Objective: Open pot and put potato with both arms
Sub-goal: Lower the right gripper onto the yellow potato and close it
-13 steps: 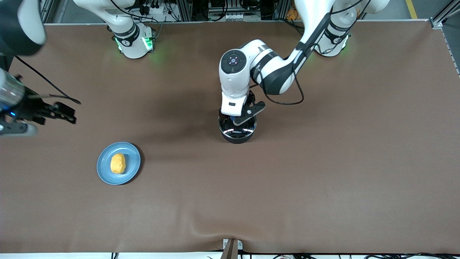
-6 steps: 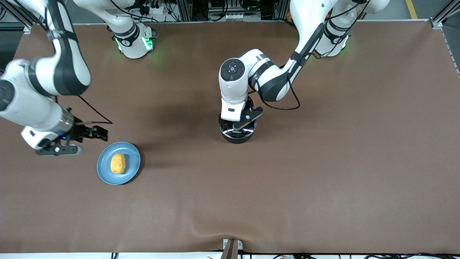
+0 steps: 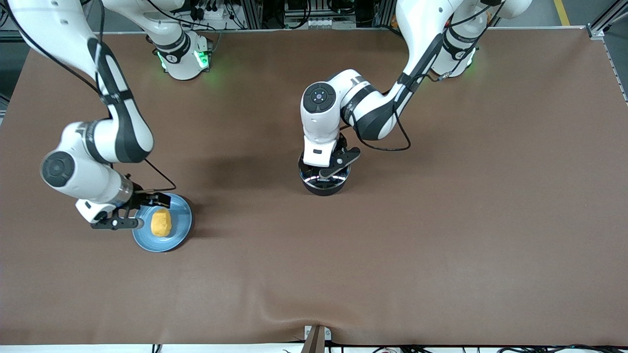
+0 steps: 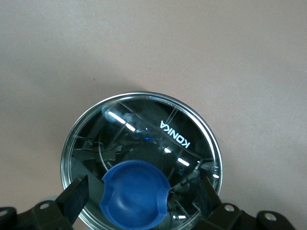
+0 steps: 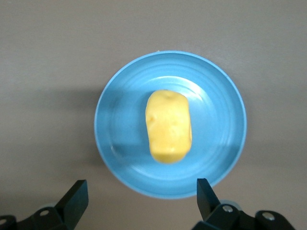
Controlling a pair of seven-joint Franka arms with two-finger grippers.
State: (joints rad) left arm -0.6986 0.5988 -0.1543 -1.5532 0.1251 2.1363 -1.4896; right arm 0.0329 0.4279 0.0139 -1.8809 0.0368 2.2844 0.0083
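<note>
The left pincer (image 4: pixel 136 203) hangs spread around the blue knob (image 4: pixel 135 193) of the pot (image 3: pixel 324 179), mid-surface, lid on. The right pincer (image 5: pixel 139 201), spread and empty, hovers by the plate (image 5: pixel 115 139) edge; the potato (image 5: pixel 169 125) lies on it, long axis pointing toward the pincer

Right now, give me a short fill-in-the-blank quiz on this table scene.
1. The potato lies on a blue ____.
2. The lid on the pot has a knob colored ____.
3. The left end effector is open around the ____.
4. The right end effector, open, hangs by the plate's ____.

Missing: plate; blue; knob; rim
</note>
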